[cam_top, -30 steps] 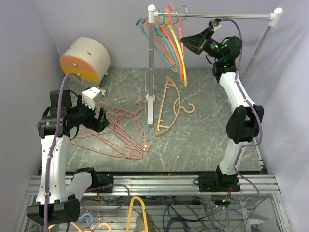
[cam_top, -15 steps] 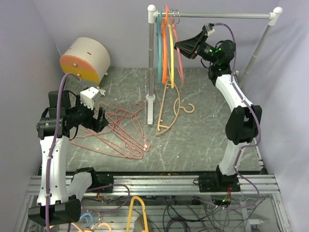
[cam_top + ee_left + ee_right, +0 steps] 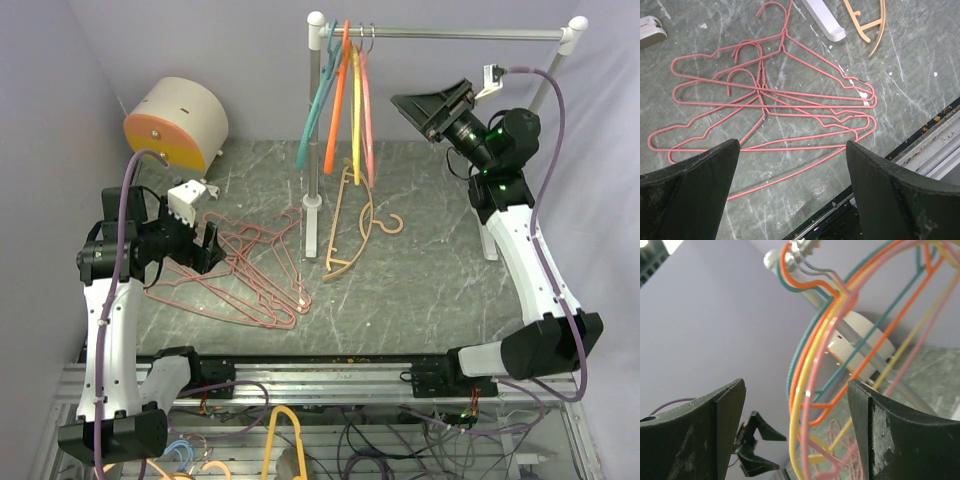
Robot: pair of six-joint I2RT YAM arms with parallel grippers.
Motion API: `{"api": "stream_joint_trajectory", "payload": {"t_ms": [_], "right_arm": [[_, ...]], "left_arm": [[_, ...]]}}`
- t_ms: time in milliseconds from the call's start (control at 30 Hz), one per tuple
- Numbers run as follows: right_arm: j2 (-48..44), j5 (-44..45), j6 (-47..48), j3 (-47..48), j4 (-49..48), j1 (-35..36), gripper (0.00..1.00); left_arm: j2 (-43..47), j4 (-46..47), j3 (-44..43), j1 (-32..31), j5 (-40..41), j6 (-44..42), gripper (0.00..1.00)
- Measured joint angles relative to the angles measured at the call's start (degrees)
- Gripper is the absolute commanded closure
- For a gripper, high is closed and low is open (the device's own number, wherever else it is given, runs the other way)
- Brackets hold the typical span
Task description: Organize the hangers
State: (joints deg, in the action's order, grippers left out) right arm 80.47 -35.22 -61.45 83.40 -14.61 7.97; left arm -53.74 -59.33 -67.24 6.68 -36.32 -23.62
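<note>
Four plastic hangers in teal (image 3: 318, 105), orange (image 3: 336, 110), yellow (image 3: 355, 110) and pink (image 3: 367, 110) hang by their hooks at the left end of the rail (image 3: 450, 33). My right gripper (image 3: 425, 108) is open, a short way to their right and apart from them. In the right wrist view the yellow hanger (image 3: 800, 405) and orange hanger (image 3: 812, 340) show ahead of the open right gripper (image 3: 796, 390). A peach hanger (image 3: 350, 222) lies on the floor. Several pink wire hangers (image 3: 775, 100) lie in a heap under my open, empty left gripper (image 3: 792, 145).
The rail's upright post (image 3: 315, 110) stands on a white foot (image 3: 822, 20) beside the peach hanger (image 3: 875, 25). A cream and orange drum (image 3: 175, 125) lies at the back left. More hangers (image 3: 280, 430) hang below the table's front frame.
My right gripper has opened, let go of the hung hangers and drawn back to the right. The hangers have swung back under the rail. The left arm has not moved.
</note>
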Motion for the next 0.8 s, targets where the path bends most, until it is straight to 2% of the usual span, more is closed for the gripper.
{"api": "stream_joint_trajectory", "payload": {"t_ms": [167, 233, 433, 533, 700, 800], "right_arm": [[-4.2, 4.8, 5.7, -6.2, 5.1, 0.0, 0.17], [-4.9, 6.7, 7.6, -9.0, 7.9, 0.0, 0.17], [-10.9, 13.4, 11.5, -17.6, 17.0, -0.3, 0.17], [-17.9, 18.8, 13.2, -19.8, 21.4, -0.4, 0.17], [-30.3, 28.7, 16.9, -18.0, 27.6, -0.4, 0.16], [-33.4, 34.5, 19.8, -12.9, 32.3, -0.4, 0.15]], "left_arm": [[-0.9, 0.1, 0.5, -0.2, 0.3, 0.0, 0.00], [-2.0, 0.6, 0.5, -2.8, 3.1, 0.7, 0.01], [-9.8, 2.9, -1.1, -26.3, 21.5, 2.8, 0.01], [-13.5, 3.8, -2.7, -35.1, 28.4, 3.1, 0.01], [-19.6, 6.1, -4.3, -49.1, 36.6, 3.5, 0.01], [-25.0, 8.4, -4.4, -57.7, 41.4, 4.2, 0.01]]}}
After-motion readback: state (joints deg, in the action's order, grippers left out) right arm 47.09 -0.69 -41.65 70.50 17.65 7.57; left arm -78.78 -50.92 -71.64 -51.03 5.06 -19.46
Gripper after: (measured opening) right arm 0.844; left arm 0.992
